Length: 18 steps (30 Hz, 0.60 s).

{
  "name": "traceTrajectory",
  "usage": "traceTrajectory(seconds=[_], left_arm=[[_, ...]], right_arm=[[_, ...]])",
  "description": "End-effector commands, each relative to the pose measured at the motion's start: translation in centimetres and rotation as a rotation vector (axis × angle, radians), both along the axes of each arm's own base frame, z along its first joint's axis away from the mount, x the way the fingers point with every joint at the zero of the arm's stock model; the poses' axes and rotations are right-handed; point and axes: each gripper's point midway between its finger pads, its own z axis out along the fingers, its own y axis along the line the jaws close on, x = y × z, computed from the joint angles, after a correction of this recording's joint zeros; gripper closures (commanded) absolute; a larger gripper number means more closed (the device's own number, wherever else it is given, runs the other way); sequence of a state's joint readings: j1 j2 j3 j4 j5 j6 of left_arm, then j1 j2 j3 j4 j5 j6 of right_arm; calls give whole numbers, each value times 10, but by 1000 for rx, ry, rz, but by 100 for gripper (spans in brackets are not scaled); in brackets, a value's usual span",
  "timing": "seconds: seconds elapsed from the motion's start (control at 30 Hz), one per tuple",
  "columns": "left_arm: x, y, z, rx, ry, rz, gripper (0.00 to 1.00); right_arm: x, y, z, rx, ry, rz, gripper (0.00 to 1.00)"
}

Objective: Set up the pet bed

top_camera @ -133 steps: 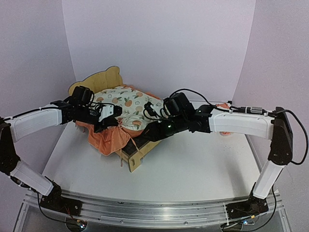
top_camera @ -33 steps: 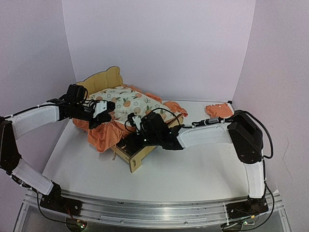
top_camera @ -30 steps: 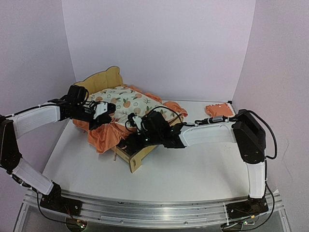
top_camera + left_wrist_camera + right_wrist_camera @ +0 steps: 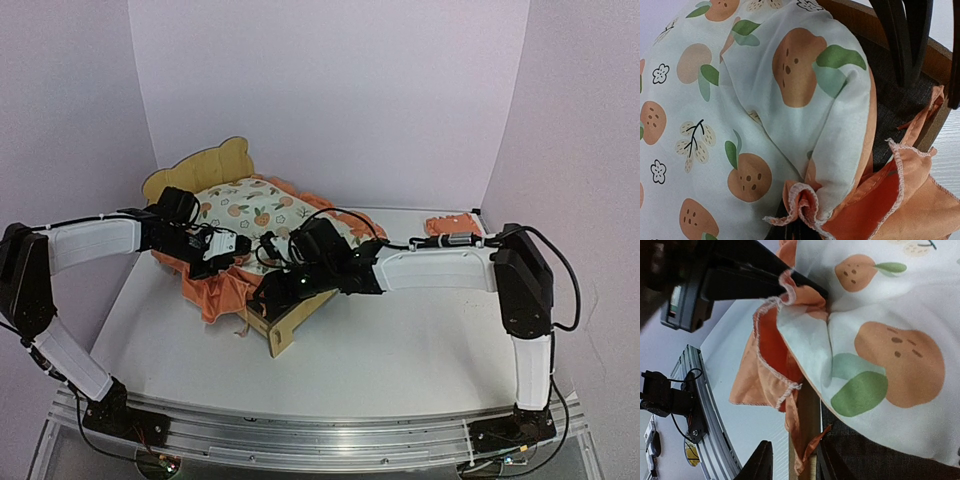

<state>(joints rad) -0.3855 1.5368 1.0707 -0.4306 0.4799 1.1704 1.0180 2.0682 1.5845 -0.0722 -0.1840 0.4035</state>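
The pet bed [image 4: 283, 326] is a plywood frame with a bear-ear headboard [image 4: 196, 168], standing at the back left. An orange-print mattress pad [image 4: 256, 208] lies bunched on it, its orange ruffle [image 4: 218, 290] hanging over the near side. My left gripper [image 4: 236, 250] is shut on the pad's ruffled corner [image 4: 805, 202]; its fingers [image 4: 765, 270] pinch the hem. My right gripper [image 4: 792, 444] stands open astride the bed's wooden rail [image 4: 807, 415], one finger outside and one over the grey felt base [image 4: 880, 460]. In the top view my right gripper [image 4: 268, 290] is at the foot end.
A small orange pillow [image 4: 449, 224] lies at the back right by the wall. White table top [image 4: 400, 350] stretches in front of and right of the bed. Purple walls close the back and both sides. My right arm [image 4: 440, 268] reaches across from the right.
My left gripper has moved down, still holding the pad's corner. My right wrist has edged left and nearer, staying at the foot rail.
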Motion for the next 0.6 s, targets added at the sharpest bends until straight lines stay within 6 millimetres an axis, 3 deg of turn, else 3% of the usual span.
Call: traceTrajectory(seconds=[0.0, 0.2, 0.3, 0.57], left_arm=[[4, -1, 14, -14, -2, 10, 100], [1, -4, 18, -36, 19, 10, 100], [0, -7, 26, -66, 42, 15, 100], [1, -11, 38, -120, 95, 57, 100]], right_arm=[[-2, 10, -4, -8, 31, 12, 70], [5, 15, -9, -22, 17, 3, 100], [7, 15, -15, -37, 6, 0, 100], [40, 29, -35, -72, -83, -87, 100]])
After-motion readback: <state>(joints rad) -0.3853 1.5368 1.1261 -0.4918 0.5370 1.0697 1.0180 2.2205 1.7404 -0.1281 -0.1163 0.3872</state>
